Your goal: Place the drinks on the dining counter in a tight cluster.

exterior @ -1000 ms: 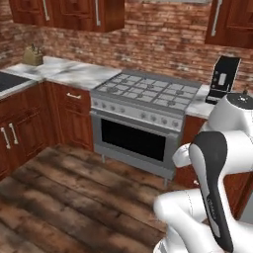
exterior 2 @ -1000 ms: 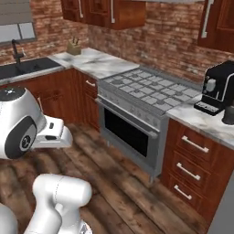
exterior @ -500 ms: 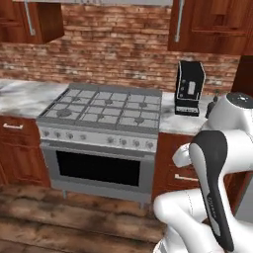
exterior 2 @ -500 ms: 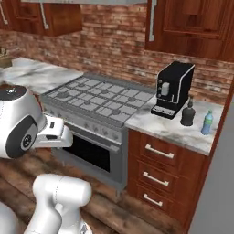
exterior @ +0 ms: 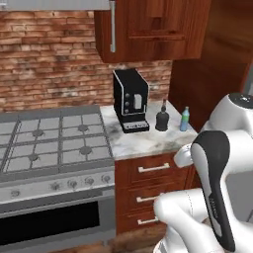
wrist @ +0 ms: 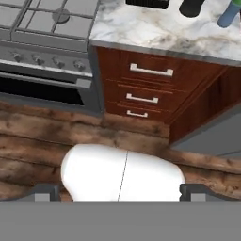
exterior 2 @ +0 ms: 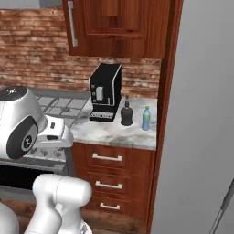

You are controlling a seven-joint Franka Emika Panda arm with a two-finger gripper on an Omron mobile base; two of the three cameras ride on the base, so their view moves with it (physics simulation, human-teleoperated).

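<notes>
While claw [wrist: 120, 190] hangs wide open, holding nothing, aimed at floor in front of drawers [wrist: 143, 84]: no drink gripped yet. Black bottle [exterior 2: 126, 112] and blue bottle [exterior 2: 146, 118] stand near each other on small worktop [exterior 2: 109, 132], right of coffee machine [exterior 2: 105, 91]. Maroon bottle and dining counter not located. Risks: reaching for black bottle, finger clips machine or topples blue neighbour; thin neck slips from grip; blue bottle close to worktop's end, nudge sends it off.

On the small marble worktop [exterior: 143, 141] stand two bottles, one squat black thin-necked bottle [exterior: 162, 117] and one small blue green-capped bottle [exterior: 185, 119]; one black coffee machine [exterior: 130, 100]; three silver-handled drawers [exterior: 153, 168] below; one gas stove [exterior: 49, 143].
</notes>
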